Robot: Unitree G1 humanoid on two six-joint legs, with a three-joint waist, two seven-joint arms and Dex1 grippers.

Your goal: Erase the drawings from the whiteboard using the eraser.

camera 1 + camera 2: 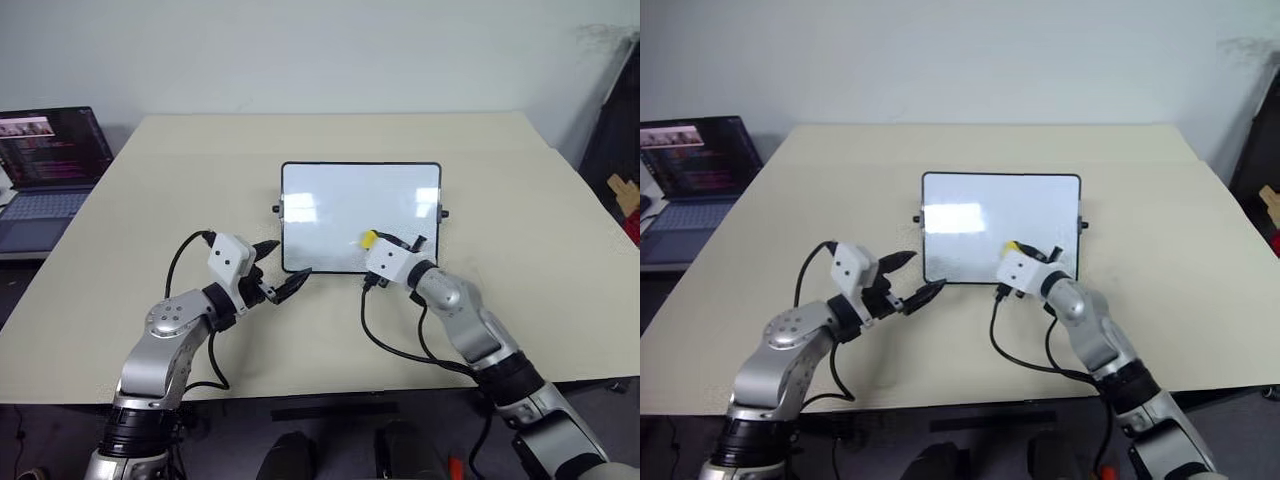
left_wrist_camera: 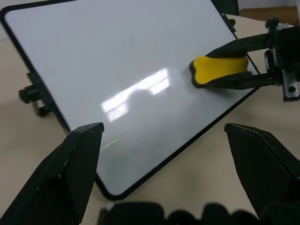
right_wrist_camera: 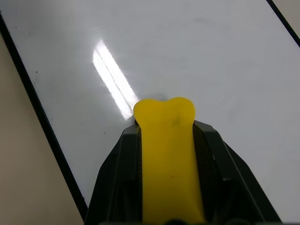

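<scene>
A: Nearest the robot, what do the two claws show?

B: The left claw hangs with its fingers spread wide and nothing between them, just off the near left corner of the whiteboard. The right claw is clamped tight on the eraser, a yellow block whose tip sits over the board's near right part, at or just above the surface.

A: And the board itself, farther out?

B: It stands tilted mid-table, its black frame intact. The white face shows glare patches only; no drawings can be made out on it.

A: Progress?

B: Judged from this, erasing appears finished or nearly so; any faint residue is too small to tell. A laptop stands at the far left.
</scene>
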